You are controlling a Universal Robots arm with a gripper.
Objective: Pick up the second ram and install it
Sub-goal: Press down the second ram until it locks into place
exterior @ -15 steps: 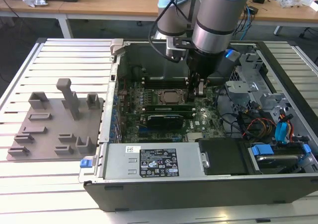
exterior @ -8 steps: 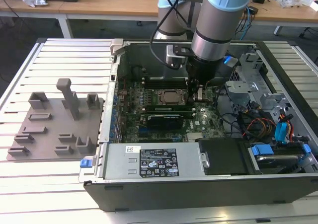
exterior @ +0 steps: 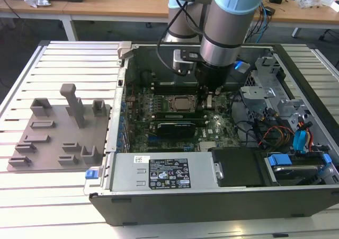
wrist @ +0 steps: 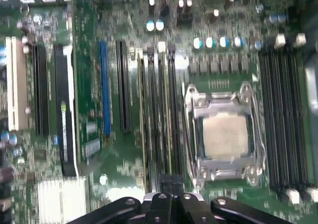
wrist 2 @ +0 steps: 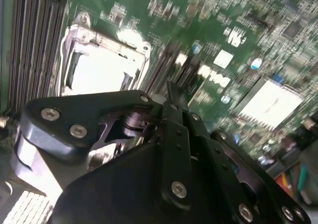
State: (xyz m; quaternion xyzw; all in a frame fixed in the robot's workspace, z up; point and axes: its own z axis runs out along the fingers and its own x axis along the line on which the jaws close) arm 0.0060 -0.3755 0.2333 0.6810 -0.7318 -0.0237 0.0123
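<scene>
Inside the open computer case [exterior: 296, 194], on a slatted tabletop [exterior: 69, 59], the arm reaches straight down over the motherboard [exterior: 143, 133]. Its jaws [exterior: 207, 102] sit just to the exterior view's right of the CPU socket [exterior: 177, 104], low over the memory slots [exterior: 204, 114] there. In the first wrist view the jaws [wrist: 170, 190] are drawn close together, their tips meeting at the near end of the black slots [wrist: 159, 114] that run alongside the socket frame [wrist: 224, 134]. The second wrist view shows the jaws [wrist 2: 171, 97] likewise nearly pressed together, a thin dark edge between the fingers [wrist 2: 175, 115], but I cannot tell whether that edge is the second ram or part of the slot below. No green stick can be made out clearly in the grip from either wrist view, and the exterior view shows the fingertips below the wrist. A grey fixture plate [exterior: 61, 133] with raised holders lies on the tabletop at the exterior view's left, close beside the case.
</scene>
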